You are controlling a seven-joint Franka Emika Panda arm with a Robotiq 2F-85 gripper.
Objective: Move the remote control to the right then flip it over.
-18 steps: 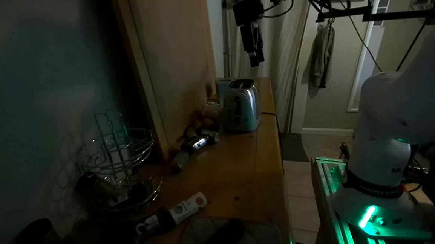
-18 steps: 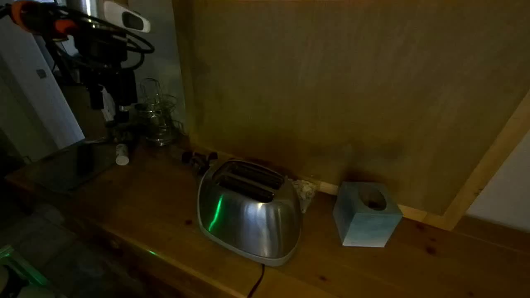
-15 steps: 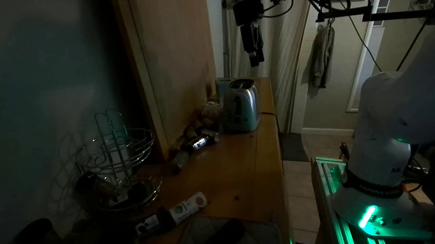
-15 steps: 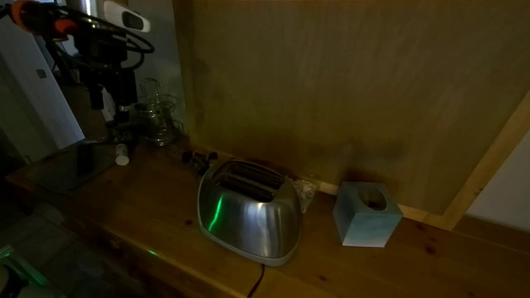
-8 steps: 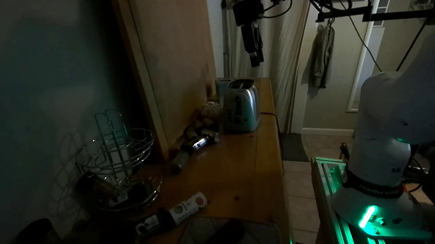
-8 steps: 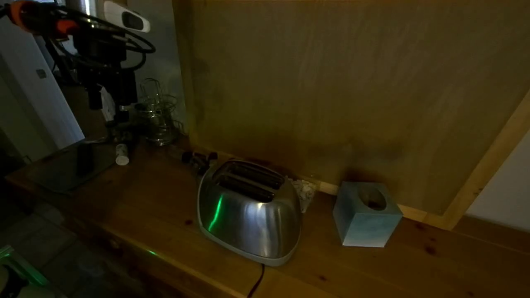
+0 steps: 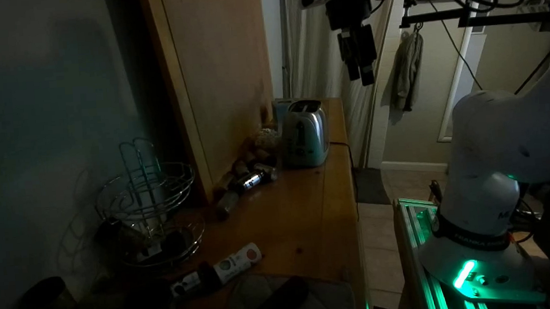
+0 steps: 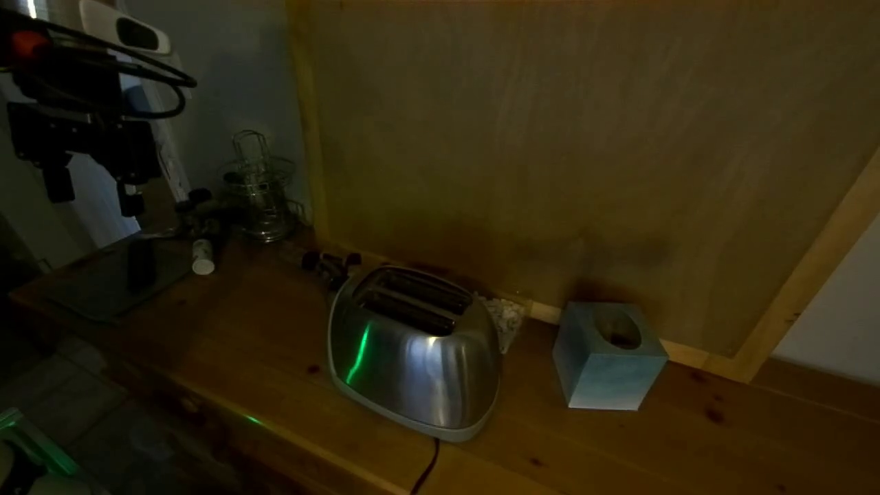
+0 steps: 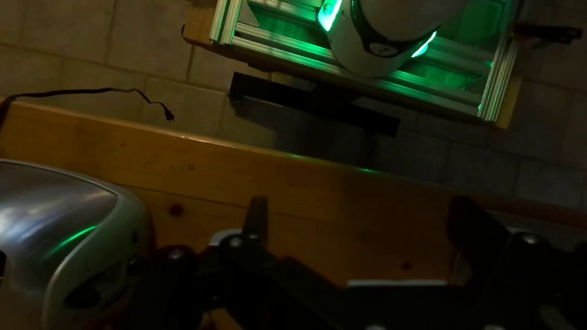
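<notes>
High up, the gripper (image 8: 96, 199) has air below it. Along the front of the wooden counter (image 7: 303, 229), bare wood runs from the mat (image 7: 333, 294) to the toaster (image 7: 305, 140), so there's room to pass. In front of the toaster there is only a thin strip, and a cord (image 8: 431, 466) crosses it. At the back, small bottles (image 7: 252, 180), a wire basket (image 7: 149, 211) and a big wooden panel (image 8: 584, 172) get in the way. A white tube (image 7: 237, 263) lies near the remote control (image 7: 278, 301), but the way down is free.

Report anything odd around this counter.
The silvery rounded metal toaster looks unplugged: in the wrist view, its thin black cord hangs off the brown wooden counter, its end free. A white printed cylinder lies on its side.
</notes>
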